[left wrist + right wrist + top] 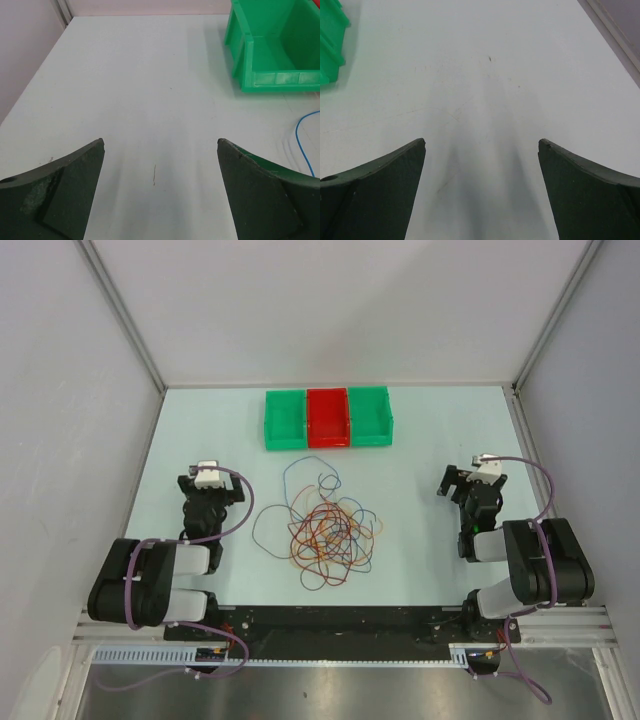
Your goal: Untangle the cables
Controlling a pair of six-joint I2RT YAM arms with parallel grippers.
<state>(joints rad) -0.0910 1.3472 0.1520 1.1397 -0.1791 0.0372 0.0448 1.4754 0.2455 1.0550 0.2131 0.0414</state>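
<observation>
The cables (322, 528) lie in a tangled heap of thin red, orange, yellow, blue and brown loops on the table's middle, between the two arms. A blue loop (301, 142) shows at the right edge of the left wrist view. My left gripper (209, 480) sits left of the heap, open and empty; its jaws stand wide apart over bare table (160, 145). My right gripper (470, 480) sits right of the heap, open and empty, with bare table between its jaws (481, 145). Neither gripper touches the cables.
Three bins stand in a row behind the heap: a green bin (285, 419), a red bin (328, 419) and a green bin (370, 415). The left green bin also shows in the left wrist view (272, 47). Grey walls enclose the table on three sides.
</observation>
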